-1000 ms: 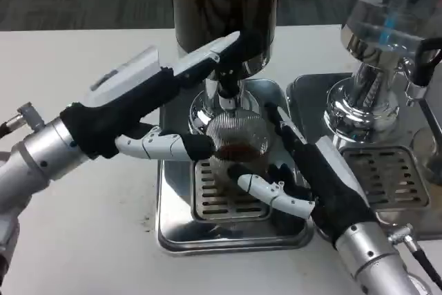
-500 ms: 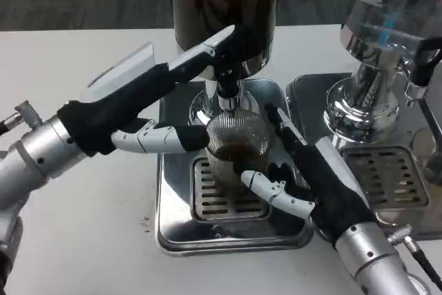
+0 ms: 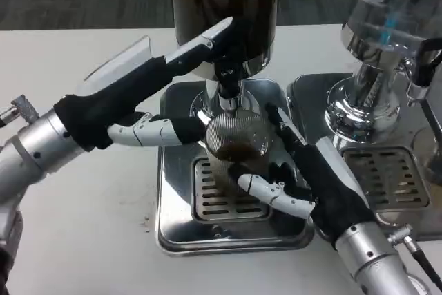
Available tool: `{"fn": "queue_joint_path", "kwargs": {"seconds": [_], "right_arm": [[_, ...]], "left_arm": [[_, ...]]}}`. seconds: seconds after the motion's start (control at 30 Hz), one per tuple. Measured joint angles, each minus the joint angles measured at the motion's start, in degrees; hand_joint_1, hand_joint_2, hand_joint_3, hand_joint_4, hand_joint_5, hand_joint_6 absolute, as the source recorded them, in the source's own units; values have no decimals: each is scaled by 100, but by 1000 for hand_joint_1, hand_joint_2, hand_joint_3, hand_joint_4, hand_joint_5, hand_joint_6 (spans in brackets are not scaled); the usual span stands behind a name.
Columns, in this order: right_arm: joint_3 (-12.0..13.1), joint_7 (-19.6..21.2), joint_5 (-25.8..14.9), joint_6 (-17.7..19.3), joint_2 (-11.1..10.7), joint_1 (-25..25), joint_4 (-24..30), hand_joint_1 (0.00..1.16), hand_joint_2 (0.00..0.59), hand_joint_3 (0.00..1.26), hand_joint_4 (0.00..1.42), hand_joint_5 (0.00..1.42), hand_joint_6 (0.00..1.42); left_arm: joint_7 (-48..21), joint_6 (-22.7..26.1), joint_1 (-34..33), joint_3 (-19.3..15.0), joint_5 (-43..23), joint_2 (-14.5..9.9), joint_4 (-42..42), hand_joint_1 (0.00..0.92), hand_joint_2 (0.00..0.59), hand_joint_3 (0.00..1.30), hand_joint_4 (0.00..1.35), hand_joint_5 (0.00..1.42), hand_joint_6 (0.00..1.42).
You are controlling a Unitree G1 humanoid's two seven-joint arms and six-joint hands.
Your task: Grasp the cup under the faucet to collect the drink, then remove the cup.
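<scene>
Against a second ago, the left hand (image 3: 148,91) has barely moved, its upper fingers reaching the faucet (image 3: 228,77) lever, so I judge the pour is under way. The ribbed cup (image 3: 237,144) is held under the faucet above the drip tray (image 3: 173,229), dark drink inside. The right hand (image 3: 304,177) wraps the cup, fingers curled around its near and right sides; the left hand's lower fingers touch its left side.

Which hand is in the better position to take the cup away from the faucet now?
Probably the right hand: its fingers wrap the cup from the front and right above the drip tray. The left hand reaches up to the faucet, so it seems occupied there.
</scene>
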State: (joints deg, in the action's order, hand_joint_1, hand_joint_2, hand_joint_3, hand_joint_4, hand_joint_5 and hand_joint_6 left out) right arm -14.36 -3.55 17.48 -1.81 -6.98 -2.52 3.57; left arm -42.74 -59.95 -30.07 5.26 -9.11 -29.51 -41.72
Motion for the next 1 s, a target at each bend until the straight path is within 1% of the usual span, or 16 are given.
{"fn": "queue_joint_path", "kwargs": {"seconds": [0.07,0.1,0.13,0.17,0.27,0.3,0.37,0.57,0.6,0.7,0.93,1.0], "right_arm": [[0,0,0,0,3,0,0,533,194,0,0,0,17],[0,0,0,0,4,0,0,536,220,0,0,0,17],[1,0,0,0,5,0,0,537,227,0,0,0,17],[1,0,0,0,5,0,0,535,214,0,0,0,17],[3,0,0,0,5,0,0,534,209,0,0,0,17],[4,0,0,0,5,0,0,536,194,0,0,0,17],[5,0,0,0,5,0,0,537,189,0,0,0,17],[6,0,0,0,4,-2,3,537,186,0,0,0,17],[7,0,0,0,3,-2,6,537,198,0,0,0,17],[8,0,-1,0,-3,-3,28,535,200,0,0,0,17],[22,0,-1,0,-10,-4,37,531,199,0,0,0,17],[29,0,-1,0,-15,-4,41,531,196,0,0,0,17]], "left_arm": [[-37,29,0,-17,-58,18,47,0,90,0,0,0,127],[-52,41,0,-19,-83,21,68,0,90,0,0,0,128],[-79,53,1,-22,-129,26,92,0,91,0,0,0,128],[-89,65,2,-33,-161,34,122,0,91,0,0,0,129],[-122,97,5,-52,-185,41,177,0,92,0,0,0,131],[-138,106,9,-61,-199,43,203,0,92,0,0,0,131],[-173,128,15,-87,-214,48,250,0,92,0,0,0,131],[-242,209,37,-167,-378,68,350,0,93,0,0,0,133],[-258,234,39,-178,-397,73,363,0,93,0,0,0,135],[-330,308,61,-204,-436,92,413,0,95,0,0,0,140],[-598,553,130,-319,-818,198,426,0,97,0,0,5,145],[-673,622,140,-397,-896,221,430,0,97,0,0,14,155]]}}
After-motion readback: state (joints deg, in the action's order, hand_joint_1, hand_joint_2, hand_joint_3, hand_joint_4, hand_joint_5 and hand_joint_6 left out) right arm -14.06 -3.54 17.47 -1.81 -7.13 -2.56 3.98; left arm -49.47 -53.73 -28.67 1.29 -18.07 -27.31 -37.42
